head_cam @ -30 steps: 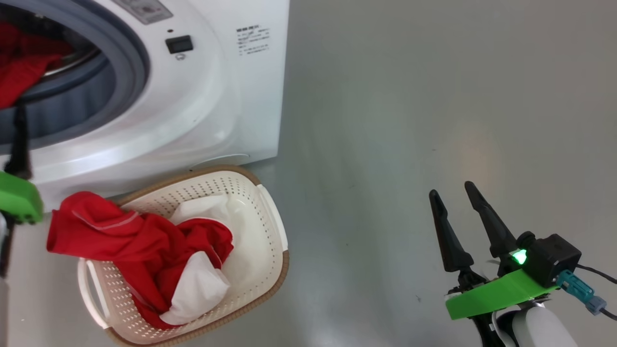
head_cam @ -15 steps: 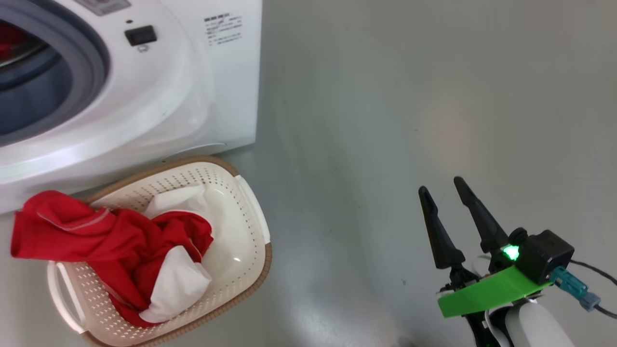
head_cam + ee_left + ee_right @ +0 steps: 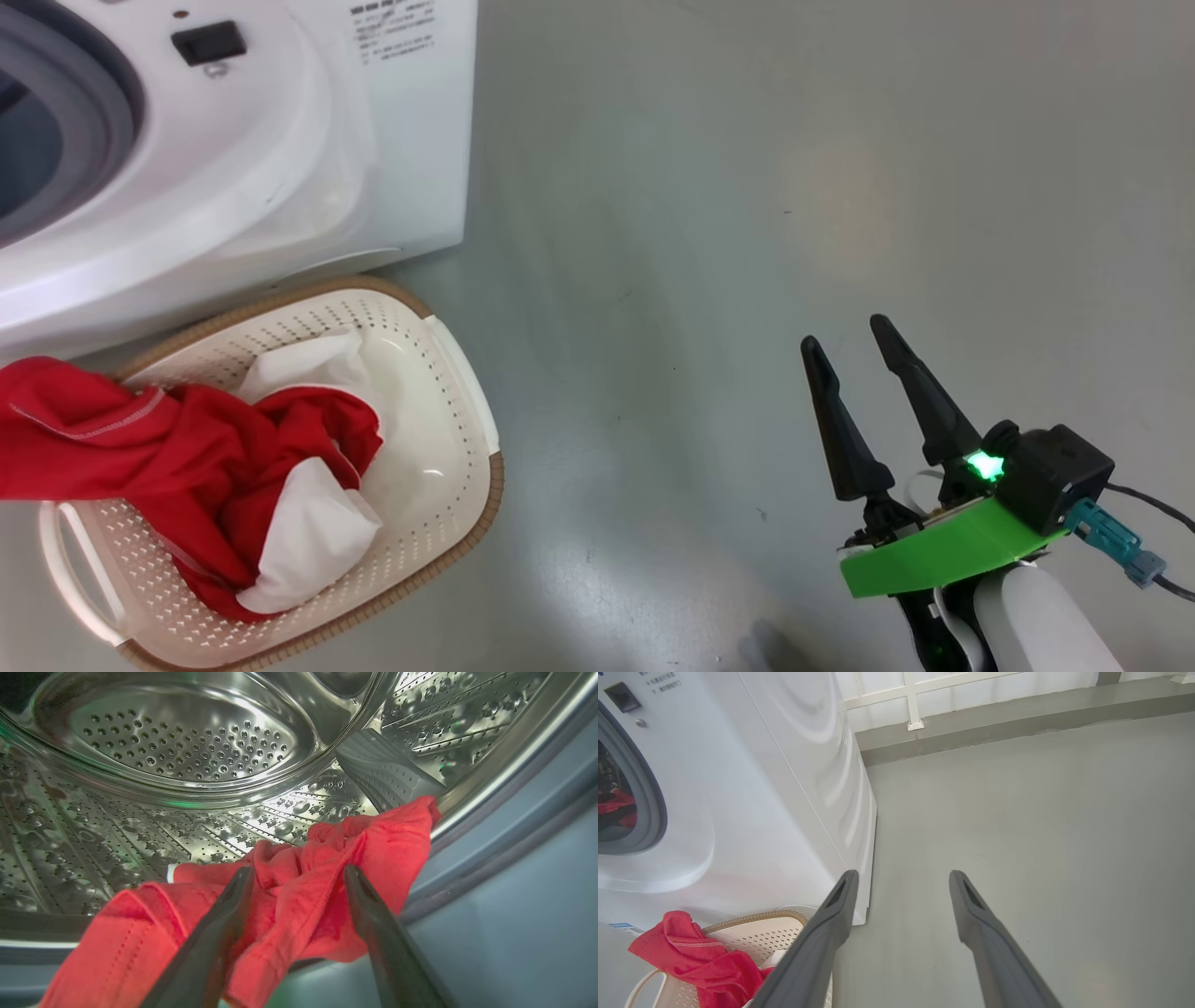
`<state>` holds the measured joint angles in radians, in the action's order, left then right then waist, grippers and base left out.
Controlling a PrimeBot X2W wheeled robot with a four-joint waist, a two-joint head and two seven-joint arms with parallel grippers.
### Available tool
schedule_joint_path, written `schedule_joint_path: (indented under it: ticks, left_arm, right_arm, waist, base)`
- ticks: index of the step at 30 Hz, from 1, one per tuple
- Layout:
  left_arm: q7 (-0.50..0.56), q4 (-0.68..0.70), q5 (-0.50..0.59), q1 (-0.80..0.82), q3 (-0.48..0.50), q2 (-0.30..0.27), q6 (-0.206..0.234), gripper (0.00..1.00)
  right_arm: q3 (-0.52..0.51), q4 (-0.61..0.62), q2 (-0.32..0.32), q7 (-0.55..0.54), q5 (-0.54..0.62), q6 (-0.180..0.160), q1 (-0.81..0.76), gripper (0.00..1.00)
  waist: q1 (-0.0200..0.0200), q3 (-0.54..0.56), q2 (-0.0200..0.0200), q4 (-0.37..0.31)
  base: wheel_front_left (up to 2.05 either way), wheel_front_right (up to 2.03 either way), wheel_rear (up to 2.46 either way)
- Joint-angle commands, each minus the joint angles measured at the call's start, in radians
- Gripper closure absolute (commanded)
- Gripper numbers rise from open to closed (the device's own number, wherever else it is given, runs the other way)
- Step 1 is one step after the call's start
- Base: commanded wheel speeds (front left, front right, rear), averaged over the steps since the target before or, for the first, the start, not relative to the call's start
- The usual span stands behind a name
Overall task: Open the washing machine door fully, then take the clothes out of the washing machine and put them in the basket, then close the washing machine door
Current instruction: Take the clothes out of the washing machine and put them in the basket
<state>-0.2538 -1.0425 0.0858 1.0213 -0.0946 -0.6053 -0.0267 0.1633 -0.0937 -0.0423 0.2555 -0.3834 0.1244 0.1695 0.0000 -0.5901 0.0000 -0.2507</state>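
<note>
Red garment (image 3: 387,840) lies crumpled at the near lip of the steel drum (image 3: 187,742), one end draped out toward the grey gasket (image 3: 514,812). Judged light, limp, not slippery; likely to bunch and trail, and might snag on the drum lip. Best hold: the thick fold bunched at its middle. Left gripper (image 3: 299,872): fingers spread wide, straddling that fold; contact unclear, nothing pinched. Right gripper (image 3: 843,331): fingers apart, empty, over the grey floor (image 3: 700,233), well right of the basket (image 3: 493,485), which holds red-and-white clothes (image 3: 215,467).
</note>
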Motion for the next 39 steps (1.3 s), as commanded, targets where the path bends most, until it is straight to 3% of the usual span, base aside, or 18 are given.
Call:
schedule_joint_path:
  ticks: [1, 5, 6, 7, 8, 9, 10, 11, 12, 20, 26, 35, 39]
  left_arm:
    - [-0.008, 0.001, 0.013, 0.019, 0.013, -0.074, 0.004, 0.0]
    - [-0.008, -0.036, 0.014, 0.041, -0.003, -0.081, 0.005, 0.0]
    - [-0.008, -0.041, 0.013, 0.046, -0.007, -0.082, 0.004, 0.04]
    - [-0.008, -0.045, 0.013, 0.049, -0.011, -0.082, 0.003, 0.17]
    - [-0.008, -0.045, 0.013, 0.049, -0.011, -0.082, 0.003, 0.17]
    - [-0.008, -0.048, 0.012, 0.052, -0.015, -0.083, 0.003, 0.46]
    - [-0.008, -0.05, 0.011, 0.055, -0.018, -0.084, 0.003, 0.6]
    - [-0.008, -0.053, 0.01, 0.057, -0.021, -0.084, 0.004, 0.83]
    - [-0.008, -0.055, 0.009, 0.058, -0.024, -0.085, 0.004, 0.99]
    - [-0.008, -0.037, -0.011, 0.066, -0.044, -0.077, -0.004, 1.0]
    - [-0.008, 0.018, -0.07, 0.034, -0.022, -0.032, 0.003, 1.0]
    - [-0.008, 0.134, -0.208, -0.053, 0.09, 0.042, 0.002, 1.0]
    - [-0.008, 0.193, -0.253, -0.11, 0.14, 0.078, -0.025, 1.0]
  right_arm:
    - [0.023, 0.026, -0.008, 0.006, -0.015, 0.006, 0.005, 0.0]
    - [0.026, 0.027, -0.008, 0.006, -0.017, 0.006, 0.007, 0.0]
    - [0.025, 0.028, -0.008, 0.006, -0.017, 0.006, 0.008, 0.0]
    - [0.024, 0.029, -0.008, 0.006, -0.017, 0.006, 0.008, 0.0]
    - [0.024, 0.029, -0.008, 0.006, -0.017, 0.006, 0.008, 0.0]
    - [0.024, 0.029, -0.008, 0.006, -0.018, 0.006, 0.009, 0.0]
    - [0.024, 0.03, -0.008, 0.006, -0.018, 0.006, 0.01, 0.0]
    - [0.023, 0.03, -0.008, 0.006, -0.018, 0.006, 0.01, 0.0]
    - [0.023, 0.03, -0.008, 0.006, -0.019, 0.006, 0.011, 0.0]
    - [0.017, 0.032, -0.008, 0.006, -0.022, 0.006, 0.013, 0.0]
    - [0.008, 0.021, -0.008, 0.006, -0.016, 0.006, 0.01, 0.0]
    - [-0.007, 0.006, -0.008, 0.006, -0.002, 0.006, 0.007, 0.0]
    - [-0.015, -0.001, -0.008, 0.006, 0.004, 0.006, -0.002, 0.0]
  waist:
    - [0.0, -0.007, 0.0, -0.005]
    - [0.0, -0.011, 0.0, -0.007]
    - [0.0, -0.011, 0.0, -0.008]
    - [0.0, -0.011, 0.0, -0.008]
    - [0.0, -0.011, 0.0, -0.008]
    - [0.0, -0.011, 0.0, -0.008]
    - [0.0, -0.01, 0.0, -0.008]
    - [0.0, -0.01, 0.0, -0.009]
    - [0.0, -0.009, 0.0, -0.009]
    - [0.0, -0.002, 0.0, -0.004]
    - [0.0, 0.026, 0.0, 0.014]
    - [0.0, 0.079, 0.0, 0.043]
    - [0.0, 0.11, 0.0, 0.06]
  base:
    - [0.0, 0.0, 0.0]
    - [0.0, 0.0, 0.0]
    - [0.0, 0.0, 0.0]
    - [0.0, 0.0, 0.0]
    - [0.0, 0.0, 0.0]
    - [0.0, 0.0, 0.0]
    - [0.0, 0.0, 0.0]
    - [0.0, 0.0, 0.0]
    - [0.0, 0.0, 0.0]
    - [0.0, 0.0, 0.0]
    - [0.0, 0.0, 0.0]
    - [0.0, 0.0, 0.0]
    - [0.0, 0.0, 0.0]
